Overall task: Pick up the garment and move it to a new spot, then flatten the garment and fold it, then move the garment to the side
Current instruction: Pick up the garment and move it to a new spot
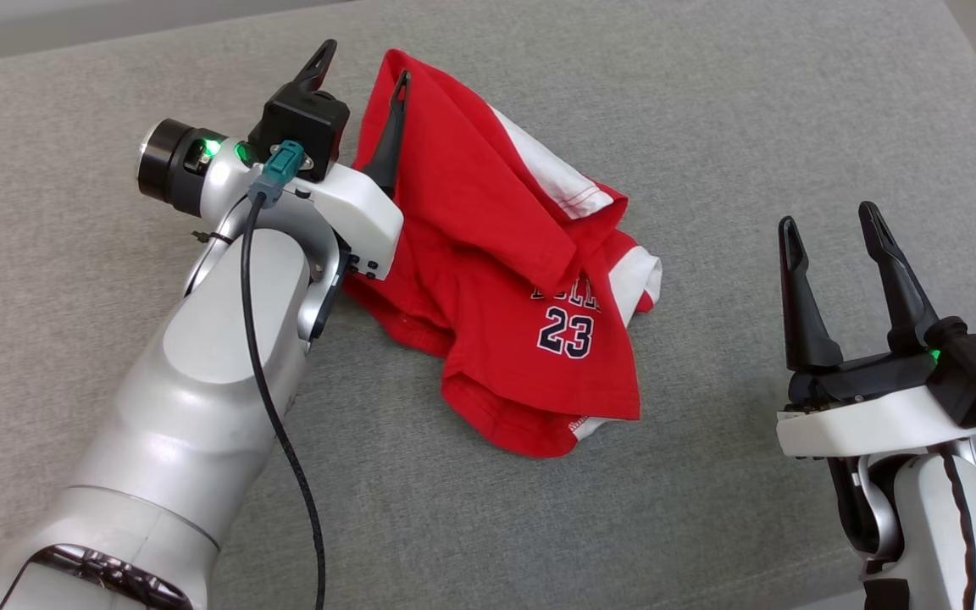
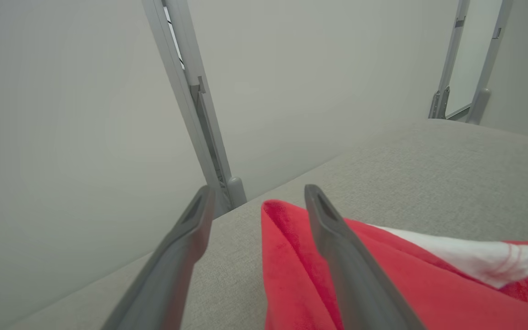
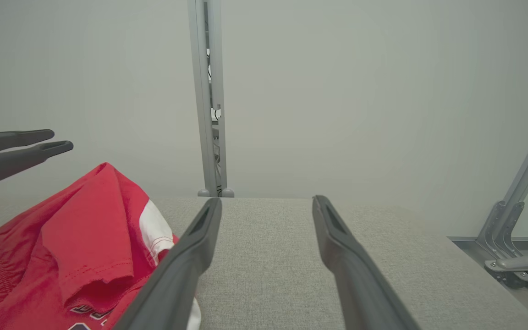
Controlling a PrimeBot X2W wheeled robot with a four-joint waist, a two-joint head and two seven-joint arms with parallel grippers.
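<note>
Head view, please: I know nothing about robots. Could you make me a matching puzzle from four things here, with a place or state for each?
Things:
1. left gripper
2. right gripper
3. shirt
4. cushion

Descriptions:
A. crumpled, number 23 showing
B. open, apart from the shirt
C. open, at the shirt's raised far edge
D. grey, underneath everything

Pairs: 1-C, 2-B, 3-A, 4-D

Right hand (image 3: 267, 201): fingers spread wide over grey bench (image 3: 268, 275). Crumpled red garment (image 3: 85, 238), white trim, lies lower left on bench. Left hand (image 3: 57, 140) tips hang above garment, clear of it.
</note>
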